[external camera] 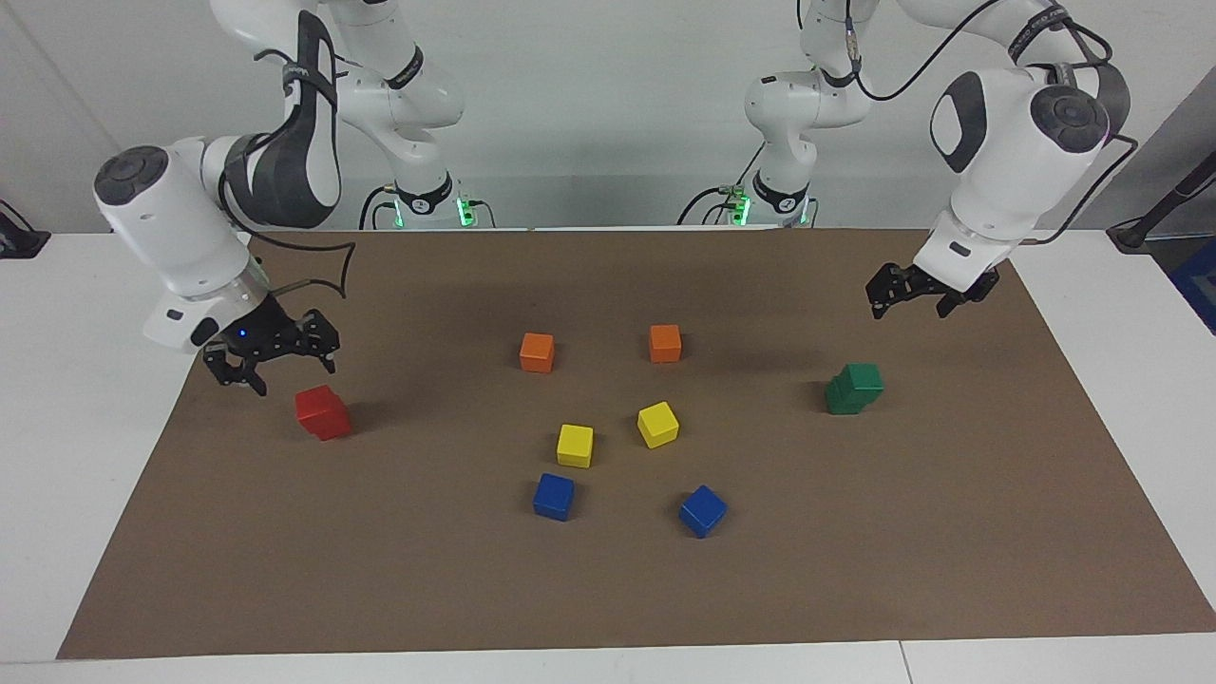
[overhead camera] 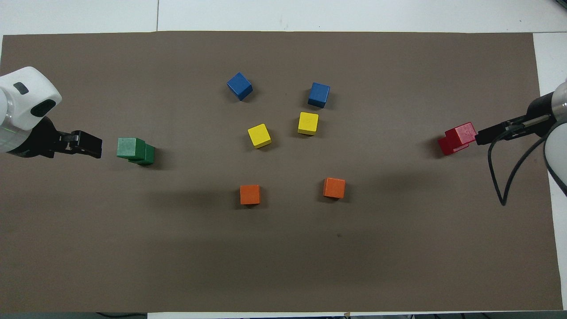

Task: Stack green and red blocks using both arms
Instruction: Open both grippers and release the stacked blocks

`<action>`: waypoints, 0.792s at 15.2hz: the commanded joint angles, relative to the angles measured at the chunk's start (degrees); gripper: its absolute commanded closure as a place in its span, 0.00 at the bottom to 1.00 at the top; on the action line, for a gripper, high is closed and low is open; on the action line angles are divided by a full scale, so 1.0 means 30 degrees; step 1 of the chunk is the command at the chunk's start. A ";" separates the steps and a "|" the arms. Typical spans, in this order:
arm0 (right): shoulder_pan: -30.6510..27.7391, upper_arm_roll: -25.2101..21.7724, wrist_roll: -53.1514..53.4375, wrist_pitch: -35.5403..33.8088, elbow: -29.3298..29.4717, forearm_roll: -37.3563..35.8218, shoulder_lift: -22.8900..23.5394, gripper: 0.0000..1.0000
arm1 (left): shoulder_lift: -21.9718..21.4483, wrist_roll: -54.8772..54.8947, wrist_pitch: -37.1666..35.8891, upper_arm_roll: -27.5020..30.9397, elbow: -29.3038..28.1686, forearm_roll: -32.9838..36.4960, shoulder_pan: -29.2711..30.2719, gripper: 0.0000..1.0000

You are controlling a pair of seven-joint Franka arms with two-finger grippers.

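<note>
Stood stacked already: two glossy dark green cubes [external camera: 854, 389] toward the left arm's end of the brown mat [external camera: 608, 589], two glossy bright red cubes [external camera: 322, 412] toward the right arm's. Hovered empty, jaws apart: left gripper [external camera: 914, 294], right gripper [external camera: 271, 357], each raised beside its own stack.

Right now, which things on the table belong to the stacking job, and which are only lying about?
Belong to the job:
- stack of two dark green glossy cubes
- stack of two bright red glossy cubes

Only lying about:
- two orange cubes
- two yellow cubes
- two blue cubes
</note>
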 commanded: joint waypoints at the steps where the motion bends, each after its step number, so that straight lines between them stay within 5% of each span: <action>1: 0.0191 0.0061 0.0846 -0.1640 0.1259 -0.0598 0.0001 0.00 | -0.0608 0.0362 0.0233 -0.0046 -0.1041 -0.0314 0.0321 0.00; 12: 0.0337 0.0353 0.2575 -0.3370 0.2021 -0.0861 -0.0498 0.00 | -0.0873 0.0246 0.0028 0.0334 -0.0778 -0.0343 -0.0029 0.00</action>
